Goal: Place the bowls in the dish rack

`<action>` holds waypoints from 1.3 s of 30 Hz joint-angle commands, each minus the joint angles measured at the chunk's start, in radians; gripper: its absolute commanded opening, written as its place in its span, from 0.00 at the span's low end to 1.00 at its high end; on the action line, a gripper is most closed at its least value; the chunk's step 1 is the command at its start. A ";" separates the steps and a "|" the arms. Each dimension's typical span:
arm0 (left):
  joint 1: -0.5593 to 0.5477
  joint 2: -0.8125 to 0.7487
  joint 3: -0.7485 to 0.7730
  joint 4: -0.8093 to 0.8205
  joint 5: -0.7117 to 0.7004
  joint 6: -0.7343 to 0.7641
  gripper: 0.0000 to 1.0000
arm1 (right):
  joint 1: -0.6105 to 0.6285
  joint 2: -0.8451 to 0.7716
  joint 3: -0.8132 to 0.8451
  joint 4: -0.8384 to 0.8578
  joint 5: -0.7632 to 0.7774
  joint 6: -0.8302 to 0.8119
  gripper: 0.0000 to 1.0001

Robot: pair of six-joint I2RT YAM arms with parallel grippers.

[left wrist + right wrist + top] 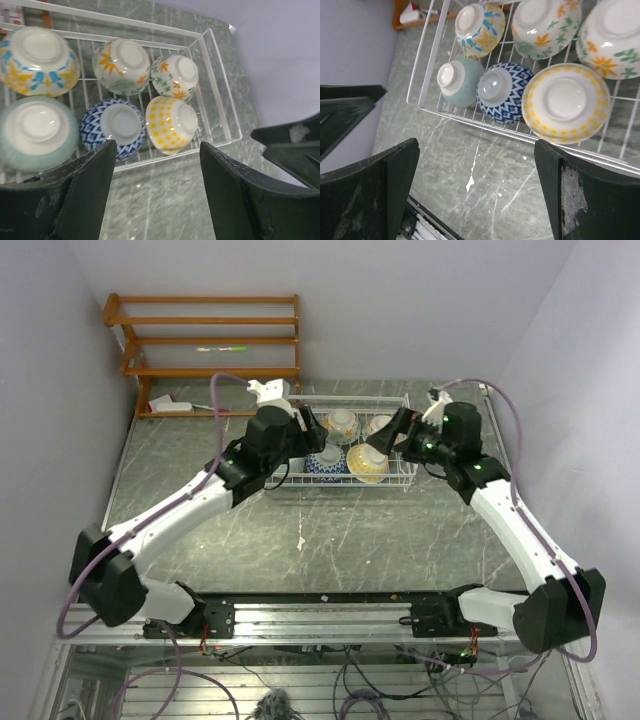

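Six upturned bowls (122, 125) pack the dish rack (212, 107) tightly.

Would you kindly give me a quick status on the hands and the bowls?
Left hand open, empty. Right hand open, empty. Six bowls upside down in dish rack. Nothing in the way.

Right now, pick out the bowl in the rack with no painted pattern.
The pale teal ribbed bowl, at the near-left corner of the dish rack, beside the blue-and-white bowl. The other five all carry coloured patterns.
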 commanded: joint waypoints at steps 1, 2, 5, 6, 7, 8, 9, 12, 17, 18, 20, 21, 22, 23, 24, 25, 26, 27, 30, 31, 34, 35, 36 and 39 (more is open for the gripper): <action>-0.004 -0.124 -0.074 -0.109 -0.076 0.068 0.80 | 0.095 0.080 0.061 -0.024 0.198 -0.021 0.99; -0.003 -0.160 -0.085 -0.126 -0.084 0.074 0.83 | 0.098 0.105 0.071 -0.023 0.217 -0.015 1.00; -0.005 -0.238 -0.111 -0.182 -0.106 0.089 0.90 | 0.108 0.198 0.105 -0.046 0.281 -0.014 1.00; -0.004 -0.264 -0.120 -0.202 -0.114 0.091 0.92 | 0.112 0.229 0.116 -0.058 0.311 -0.017 1.00; -0.004 -0.289 -0.138 -0.215 -0.132 0.093 0.94 | 0.116 0.263 0.125 -0.065 0.334 -0.024 1.00; -0.004 -0.315 -0.154 -0.220 -0.143 0.096 0.97 | 0.119 0.291 0.134 -0.068 0.347 -0.027 1.00; -0.003 -0.338 -0.171 -0.220 -0.150 0.099 0.99 | 0.121 0.316 0.141 -0.069 0.350 -0.032 1.00; 0.000 -0.390 -0.203 -0.224 -0.164 0.108 0.99 | 0.129 0.384 0.165 -0.069 0.348 -0.040 1.00; 0.001 -0.400 -0.205 -0.253 -0.155 0.121 0.99 | 0.133 0.438 0.182 -0.058 0.388 -0.040 1.00; 0.001 -0.399 -0.208 -0.253 -0.152 0.125 0.99 | 0.134 0.445 0.183 -0.055 0.393 -0.042 1.00; 0.001 -0.397 -0.219 -0.247 -0.149 0.127 0.99 | 0.133 0.457 0.188 -0.055 0.402 -0.044 1.00; 0.002 -0.395 -0.224 -0.245 -0.148 0.127 0.99 | 0.133 0.463 0.190 -0.057 0.411 -0.045 1.00; 0.001 -0.395 -0.227 -0.242 -0.146 0.127 0.99 | 0.133 0.468 0.192 -0.059 0.417 -0.045 1.00; 0.001 -0.394 -0.230 -0.239 -0.144 0.127 0.99 | 0.134 0.471 0.192 -0.059 0.424 -0.047 1.00; 0.001 -0.393 -0.232 -0.237 -0.141 0.128 0.99 | 0.134 0.475 0.191 -0.057 0.427 -0.048 0.99; 0.002 -0.392 -0.232 -0.236 -0.139 0.129 0.99 | 0.133 0.478 0.189 -0.053 0.428 -0.048 0.99; 0.002 -0.392 -0.232 -0.236 -0.137 0.131 0.99 | 0.134 0.481 0.188 -0.051 0.429 -0.048 0.99; 0.001 -0.392 -0.230 -0.237 -0.136 0.132 0.99 | 0.135 0.487 0.186 -0.047 0.426 -0.048 0.98; 0.001 -0.394 -0.231 -0.240 -0.138 0.137 0.99 | 0.133 0.505 0.189 -0.036 0.421 -0.051 0.95; 0.001 -0.394 -0.231 -0.242 -0.140 0.138 0.99 | 0.134 0.510 0.188 -0.031 0.419 -0.052 0.93; 0.001 -0.398 -0.239 -0.245 -0.143 0.139 0.99 | 0.133 0.518 0.190 -0.017 0.416 -0.050 0.88; 0.002 -0.399 -0.240 -0.246 -0.142 0.138 0.99 | 0.134 0.521 0.192 -0.013 0.415 -0.050 0.86; 0.002 -0.400 -0.242 -0.247 -0.142 0.137 0.99 | 0.133 0.522 0.193 -0.009 0.413 -0.051 0.84; 0.001 -0.401 -0.245 -0.247 -0.145 0.137 0.99 | 0.133 0.522 0.194 -0.004 0.412 -0.053 0.74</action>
